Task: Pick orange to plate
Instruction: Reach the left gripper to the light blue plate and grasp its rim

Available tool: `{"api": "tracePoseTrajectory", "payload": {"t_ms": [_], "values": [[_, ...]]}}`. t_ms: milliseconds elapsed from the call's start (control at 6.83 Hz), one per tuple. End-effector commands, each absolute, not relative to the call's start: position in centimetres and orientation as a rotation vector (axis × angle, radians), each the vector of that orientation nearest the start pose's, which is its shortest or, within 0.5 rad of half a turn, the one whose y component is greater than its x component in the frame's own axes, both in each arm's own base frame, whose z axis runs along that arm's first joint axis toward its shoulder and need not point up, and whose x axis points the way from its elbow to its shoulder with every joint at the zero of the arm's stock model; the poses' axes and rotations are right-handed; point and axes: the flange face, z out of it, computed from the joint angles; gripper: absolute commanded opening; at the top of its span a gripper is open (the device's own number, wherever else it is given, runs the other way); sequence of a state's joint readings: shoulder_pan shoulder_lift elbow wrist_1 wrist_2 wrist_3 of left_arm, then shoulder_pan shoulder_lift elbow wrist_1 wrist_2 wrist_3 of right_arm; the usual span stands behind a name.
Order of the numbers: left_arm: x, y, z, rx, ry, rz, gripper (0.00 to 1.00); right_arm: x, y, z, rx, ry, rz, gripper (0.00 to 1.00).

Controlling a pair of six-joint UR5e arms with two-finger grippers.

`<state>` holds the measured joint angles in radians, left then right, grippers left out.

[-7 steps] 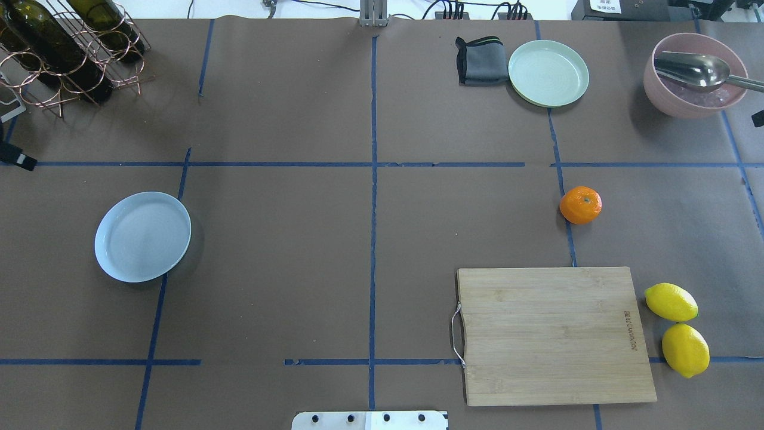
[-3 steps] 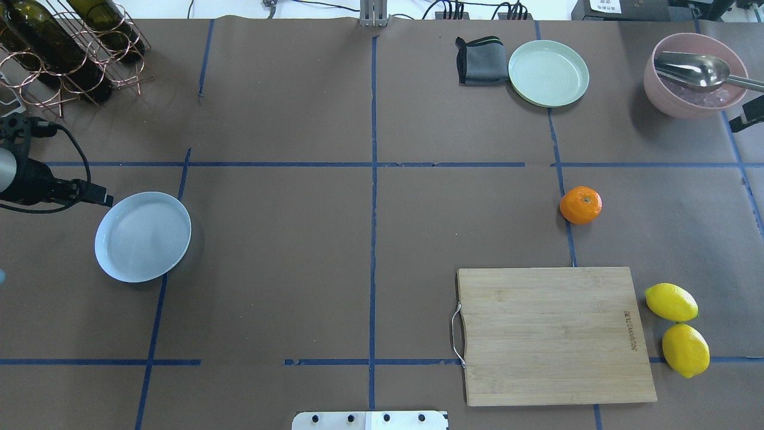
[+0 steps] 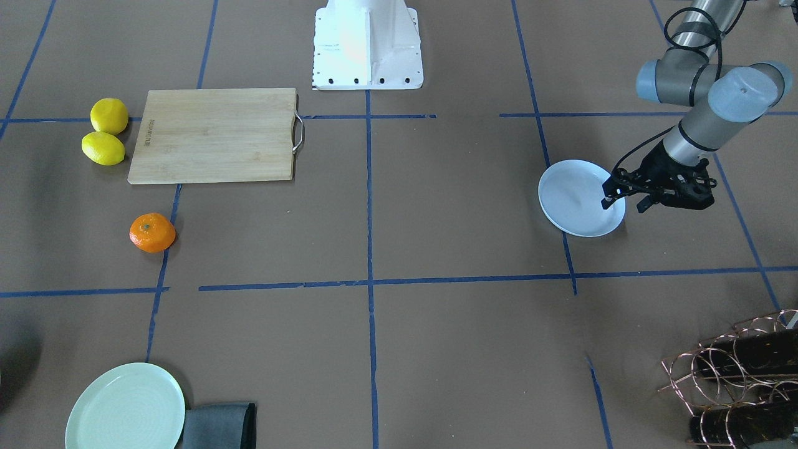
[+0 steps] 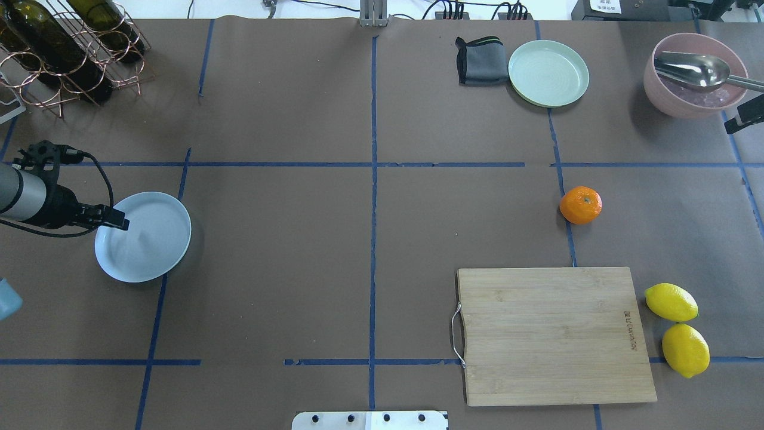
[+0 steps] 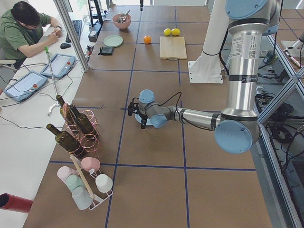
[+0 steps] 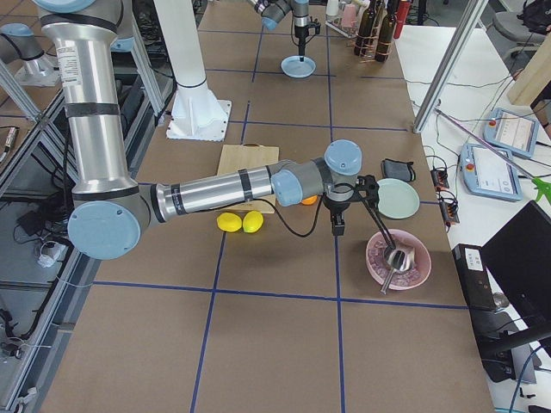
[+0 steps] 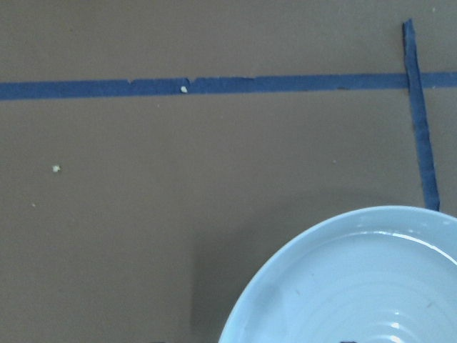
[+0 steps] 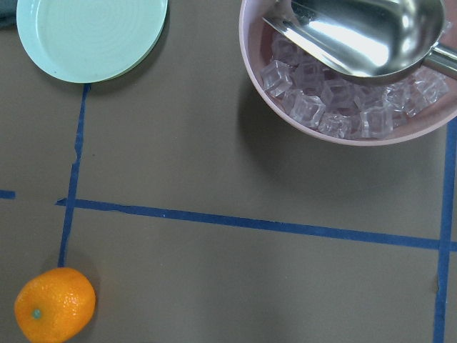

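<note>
The orange [image 4: 580,205] [image 3: 152,232] lies on the brown table, right of centre in the overhead view; the right wrist view has it at bottom left [image 8: 55,304]. The pale bluish-white plate [image 4: 149,245] [image 3: 570,196] [image 7: 357,286] sits far to the left with nothing on it. My left gripper [image 4: 118,225] [image 3: 623,204] hovers over the plate's outer rim, open with nothing held. Only a black sliver of my right gripper [image 4: 743,118] shows at the right edge, beside the pink bowl and well away from the orange; whether it is open or shut cannot be told.
A wooden cutting board [image 4: 552,334] lies in front of the orange, two lemons [image 4: 671,301] at its right. At the back stand a pale green plate [image 4: 548,73], a grey cloth [image 4: 479,61], a pink bowl [image 4: 662,95] of ice with a scoop, and a wine rack [image 4: 65,48].
My left arm has come in from the left edge and its gripper now hangs over the plate's rim. The right gripper's tip still shows at the right edge. The orange has not moved.
</note>
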<state>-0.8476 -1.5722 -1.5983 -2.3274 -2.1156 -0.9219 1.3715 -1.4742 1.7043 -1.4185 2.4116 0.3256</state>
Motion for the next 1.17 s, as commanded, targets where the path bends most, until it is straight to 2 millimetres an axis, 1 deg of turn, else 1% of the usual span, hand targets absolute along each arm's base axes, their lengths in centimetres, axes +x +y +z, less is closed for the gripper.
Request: {"api": "tracePoseTrajectory", "payload": {"t_ms": [0, 146, 293, 439, 585, 732, 878, 1024], "values": [[28.6, -43.8, 57.2, 0.132, 0.903, 0.039, 0.65, -4.9, -54.1, 52.1, 0.131, -0.894, -0.043, 1.0], [28.5, -43.8, 57.2, 0.132, 0.902, 0.041, 0.52, -4.9, -54.1, 52.0, 0.13, -0.895, -0.042, 1.0], [28.5, -43.8, 57.1, 0.132, 0.906, 0.044, 0.32, -4.9, -54.1, 52.1, 0.129, -0.894, -0.041, 1.0], [28.5, -43.7, 56.9, 0.135, 0.91, 0.046, 0.04, -5.0, -54.1, 52.1, 0.129, -0.894, -0.044, 1.0], [27.8, -43.1, 56.7, 0.136, 0.913, 0.046, 0.0, -5.0, -54.2, 52.0, 0.131, -0.894, -0.045, 1.0], [26.5, -42.2, 55.5, 0.147, 0.929, 0.047, 0.0, -5.2, -54.2, 52.0, 0.131, -0.894, -0.048, 1.0], [25.1, -40.2, 54.0, 0.104, 0.987, 0.08, 0.0, -5.6, -54.4, 51.6, 0.134, -0.896, -0.056, 1.0], [23.0, -40.9, 52.4, 0.052, 1.068, 0.08, 0.0, -6.3, -54.9, 50.8, 0.14, -0.898, -0.071, 1.0]]}}
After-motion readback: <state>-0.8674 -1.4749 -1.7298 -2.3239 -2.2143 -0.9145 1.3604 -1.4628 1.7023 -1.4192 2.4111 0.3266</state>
